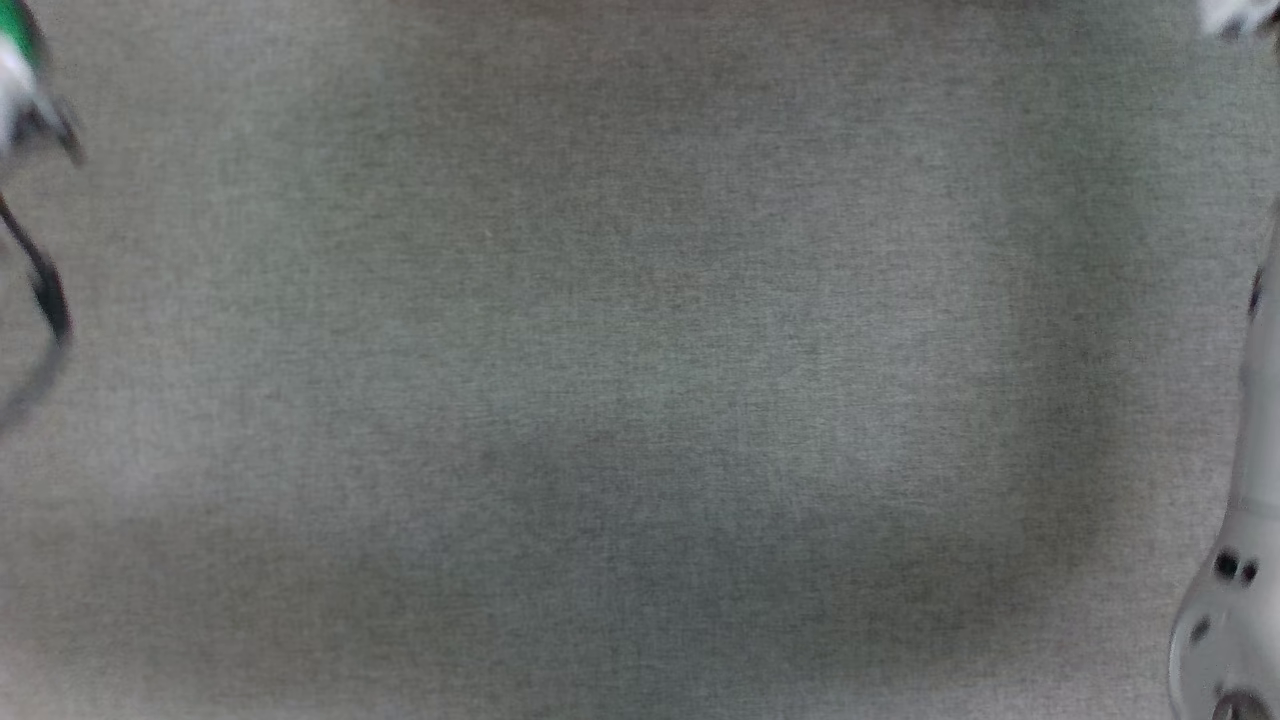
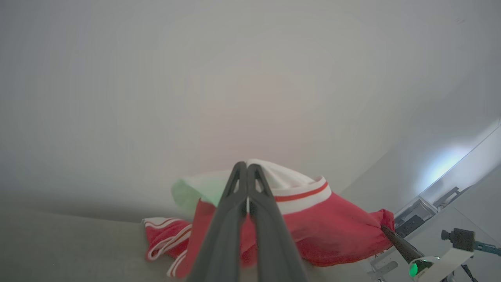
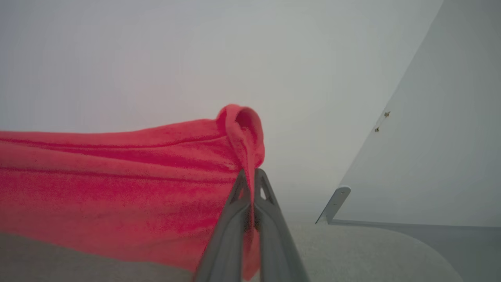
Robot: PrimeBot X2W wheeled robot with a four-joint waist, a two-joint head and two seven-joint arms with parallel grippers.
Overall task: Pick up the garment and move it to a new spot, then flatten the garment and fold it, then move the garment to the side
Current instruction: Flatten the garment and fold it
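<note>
Counts: 1 garment point(image 2: 325, 231), 2 end effectors, both on it. 1 counter point(image 1: 640, 360), grey woven-look top, blurry in head view.

left end effector point(image 2: 247, 166): fingers pressed together, clenched on the garment's wide white band point(image 2: 301, 196), which has 1 red stripe. Pinch is right at the tips. Pale lining bunches up behind the tips.

right end effector point(image 3: 250, 174): also clenched. Tips pinch a rolled red corner of the garment, w/ a small loop of fabric poking up above them. Same end effector is vis at lower right of left wrist view: 1 dark finger at the far red corner, 1 green light point(image 2: 413, 269) on its body.

Garment pos: held up btw the 2 end effectors, over the counter. Can't tell if its lower edge touches the counter.

Long axis: runs end effector to end effector.
- Right wrist view: goes from the tips out to the view's left edge, approx level, w/ creases along that axis.
- Left wrist view: goes from the tips down-right to the red corner.
- White-band end is at the left end effector, plain red end at the right one.
- At least 2 striped edge strips point(image 2: 168, 235) hang at lower left of left wrist view, white w/ thin red lines.

Head view: 1 pale forearm point(image 1: 1240, 560) at right edge, 1 dark cable point(image 1: 45, 290) at left edge.

Right wrist view: 1 white panel point(image 3: 422, 156) w/ 1 small bracket point(image 3: 334, 201) at its foot, right of the garment.
</note>
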